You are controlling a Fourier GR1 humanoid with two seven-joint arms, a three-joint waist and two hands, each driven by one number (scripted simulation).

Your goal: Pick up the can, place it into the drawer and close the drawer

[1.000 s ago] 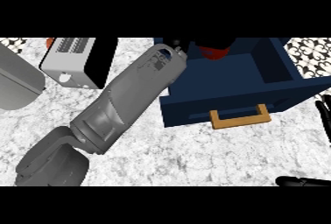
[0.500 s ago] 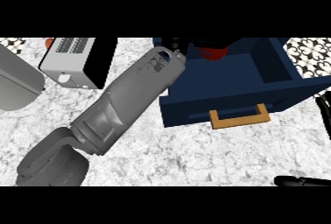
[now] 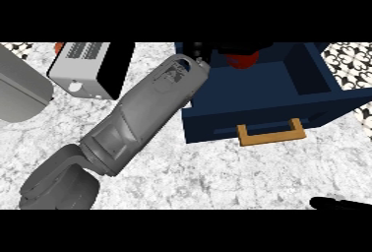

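The left hand (image 3: 234, 49), at twelve o'clock over the open drawer (image 3: 320, 101), seems curled round the red can (image 3: 242, 60) inside it, so placing is under way; next it should let go, withdraw, then push the orange handle (image 3: 270, 133).
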